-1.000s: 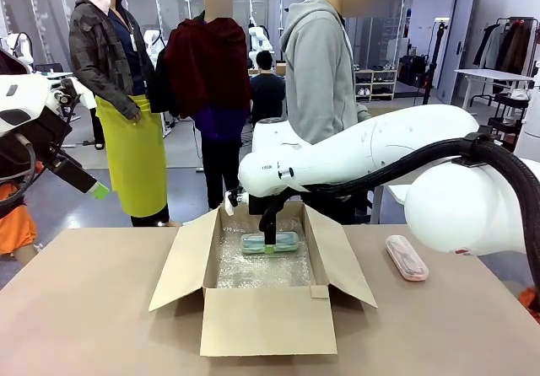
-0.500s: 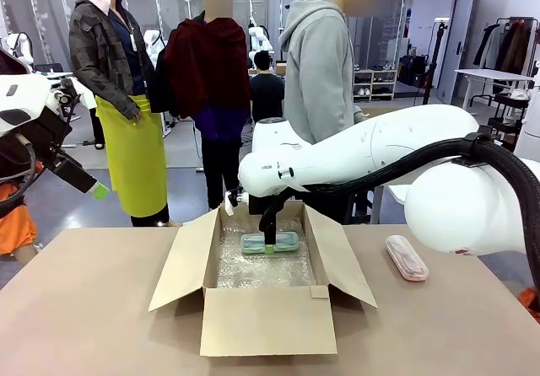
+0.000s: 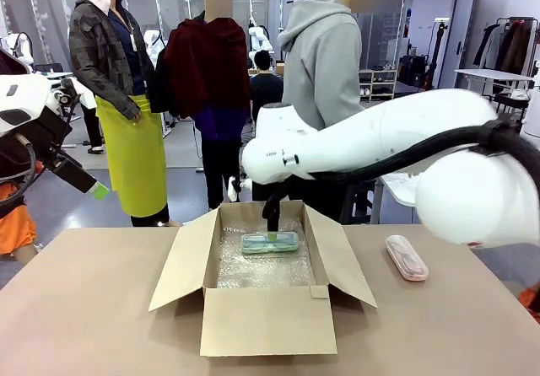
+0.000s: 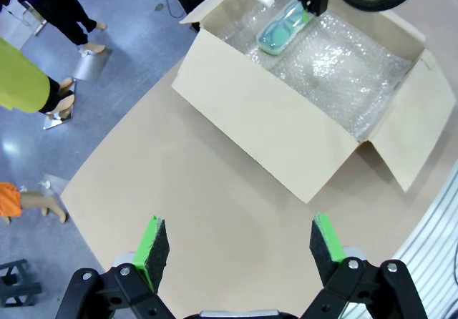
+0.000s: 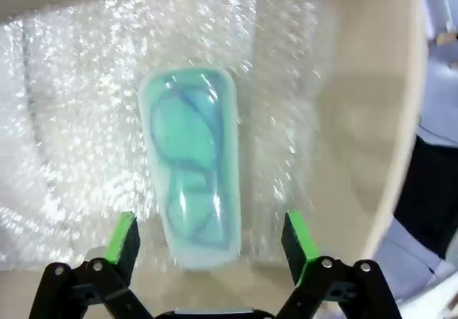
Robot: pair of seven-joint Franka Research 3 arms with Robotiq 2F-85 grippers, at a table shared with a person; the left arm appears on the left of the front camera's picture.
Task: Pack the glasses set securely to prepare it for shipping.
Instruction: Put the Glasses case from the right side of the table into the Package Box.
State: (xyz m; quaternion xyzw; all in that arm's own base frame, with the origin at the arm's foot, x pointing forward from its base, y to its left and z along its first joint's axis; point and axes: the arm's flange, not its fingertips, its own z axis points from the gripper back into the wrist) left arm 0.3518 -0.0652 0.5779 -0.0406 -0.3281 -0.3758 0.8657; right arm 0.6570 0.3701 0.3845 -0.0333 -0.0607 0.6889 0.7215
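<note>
An open cardboard box stands mid-surface, all four flaps folded outward, its floor lined with bubble wrap. The mint-green case lies flat on the wrap toward the far wall of the box, with blue frames visible through its lid. The right claw is positioned directly above that case, inside the box opening. It is spread wide, its green-padded fingers flanking the near end of the case and clear of it on both sides, holding nothing. The pinkish case lies on the bare surface to the right of the box, apart from its right flap. The left claw hangs well off to the left, above the surface edge, also spread wide and empty. A person in a grey hooded top stands at the far side behind the box.
</note>
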